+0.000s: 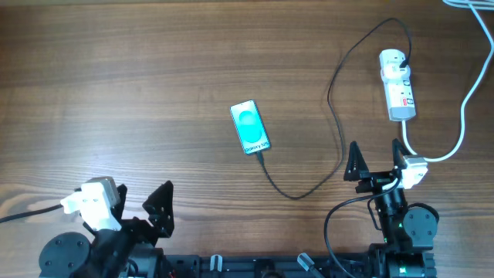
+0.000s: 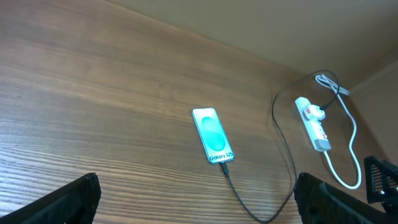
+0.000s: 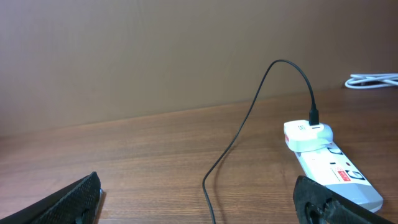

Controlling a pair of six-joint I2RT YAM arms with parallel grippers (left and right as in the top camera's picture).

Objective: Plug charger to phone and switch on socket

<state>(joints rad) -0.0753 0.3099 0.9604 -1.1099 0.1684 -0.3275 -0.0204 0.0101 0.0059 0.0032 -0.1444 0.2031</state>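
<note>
The phone [image 1: 251, 127] lies face up mid-table, cyan screen lit; it also shows in the left wrist view [image 2: 213, 135]. The thin black charger cable [image 1: 336, 116] runs from the phone's near end, loops right and up to a white adapter on the socket [image 1: 397, 86], a white power strip at the far right. The cable's connector sits at the phone's bottom edge [image 2: 225, 168]. The socket also shows in the right wrist view [image 3: 336, 174] with the cable [image 3: 249, 118] plugged in. My left gripper [image 1: 143, 205] is open and empty near the front left edge. My right gripper [image 1: 378, 162] is open and empty, just in front of the socket.
A thick white cord [image 1: 463, 116] curves from the socket's near end up to the far right corner. The wooden table [image 1: 116, 93] stretches bare to the left of the phone.
</note>
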